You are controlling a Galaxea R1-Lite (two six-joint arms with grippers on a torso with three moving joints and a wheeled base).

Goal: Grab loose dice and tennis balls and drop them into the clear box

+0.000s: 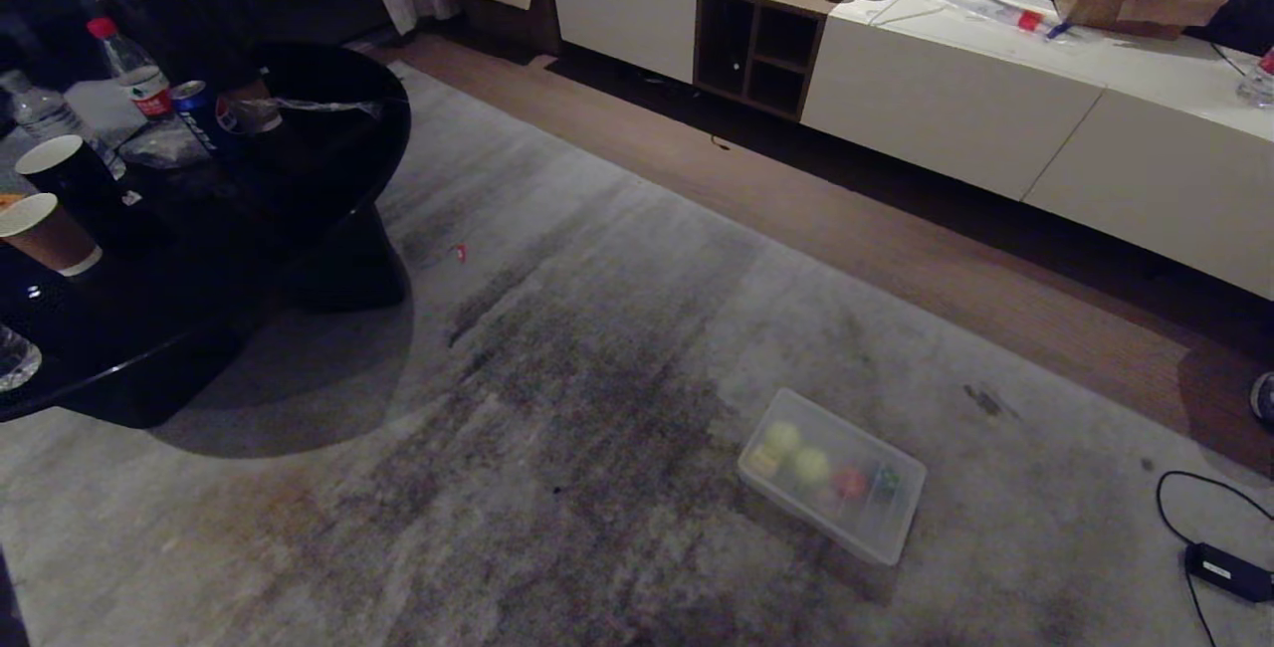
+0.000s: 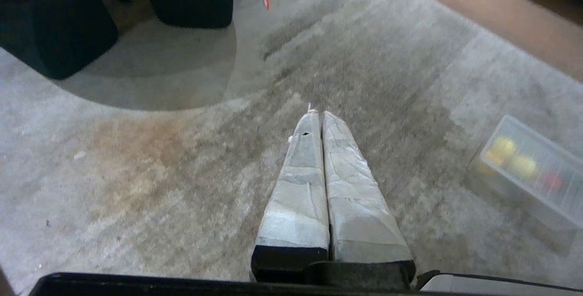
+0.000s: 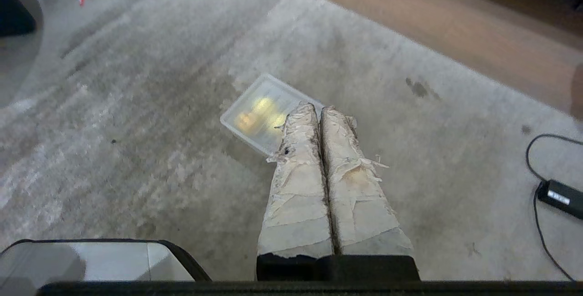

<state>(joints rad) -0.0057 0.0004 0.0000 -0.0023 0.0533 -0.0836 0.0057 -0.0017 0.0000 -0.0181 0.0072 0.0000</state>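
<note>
Left tool (image 2: 318, 114) and right tool (image 3: 319, 108) both pinched closed, empty, above the rug (image 1: 557, 488). Clear box (image 1: 901, 518) sits near the rug's right edge, holding two tennis balls (image 1: 783, 439) and dice (image 1: 849, 481). Black table (image 1: 328, 119) beyond, far left.

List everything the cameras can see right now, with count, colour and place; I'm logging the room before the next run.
clear box: one, transparent, on the rug, right of centre
tennis balls: two, yellow-green, inside the box
dice: red, dark green and a pale one visible, inside the box
round table: one, black, left
paper cups: two, on the table
bottles: three, on the table
low cabinet: one, white, along the back
power adapter: one, black, on the rug, far right
left gripper: shut, empty, above the rug
right gripper: shut, empty, above the rug
</note>
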